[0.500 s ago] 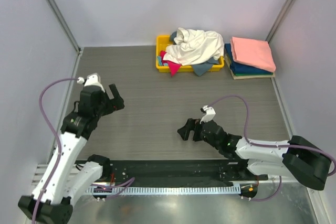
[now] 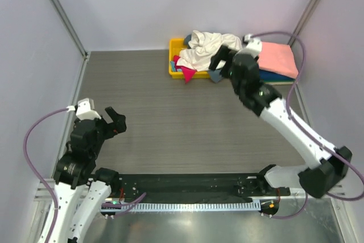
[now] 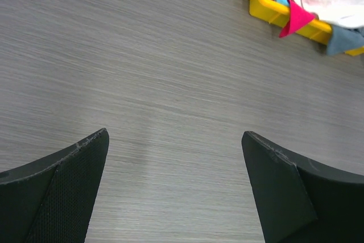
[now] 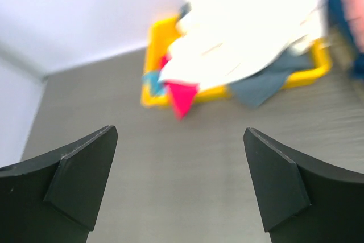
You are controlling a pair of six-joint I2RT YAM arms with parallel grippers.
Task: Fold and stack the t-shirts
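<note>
A large cream-white t-shirt [image 2: 205,49] lies crumpled on top of the yellow bin [image 2: 175,64] at the back. A magenta t-shirt [image 2: 186,74] and a grey-blue t-shirt [image 2: 215,76] hang over the bin's front rim. A folded salmon-pink t-shirt [image 2: 278,56] tops a stack with a navy t-shirt [image 2: 280,77] to the right of the bin. My right gripper [image 2: 219,61] is open and empty, above the table just in front of the bin's right part. Its view shows the white shirt [image 4: 244,32], the magenta shirt [image 4: 182,95] and the grey-blue shirt [image 4: 259,86] ahead. My left gripper [image 2: 116,122] is open and empty at the near left.
The grey wood-grain table [image 2: 170,118] is walled on three sides. The left wrist view shows bare table between the fingers and the bin's corner [image 3: 261,4] at top right. A black rail [image 2: 182,189] runs along the near edge.
My right arm has swung from the near centre of the table up to the bin at the back. My left arm has drawn back toward the near left.
</note>
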